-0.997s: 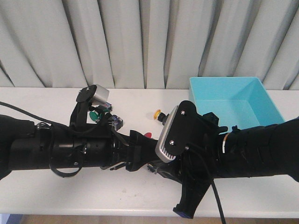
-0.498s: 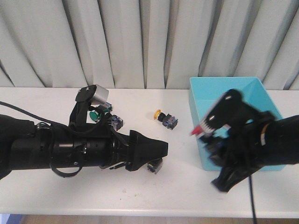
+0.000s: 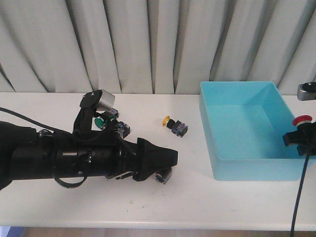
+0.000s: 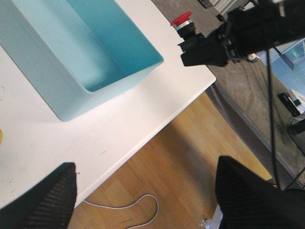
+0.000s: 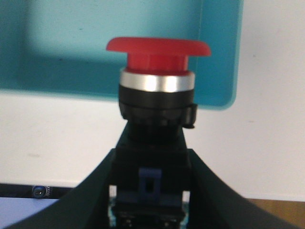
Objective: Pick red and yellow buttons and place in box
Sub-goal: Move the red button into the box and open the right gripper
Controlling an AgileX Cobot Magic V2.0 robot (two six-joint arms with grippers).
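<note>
Red button (image 5: 157, 81) pinched upright in right claw (image 5: 150, 191).

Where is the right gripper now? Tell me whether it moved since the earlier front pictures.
Yes. The right gripper, holding the red mushroom-cap push button, swung rightward from the table's middle to beyond the turquoise plastic box's right wall.

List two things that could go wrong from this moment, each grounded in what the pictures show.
1. The right gripper holds the red button beside the box, outside its right wall; releasing now would likely miss.
2. The yellow button lies on the table beside green switches, inviting a wrong pick.
</note>
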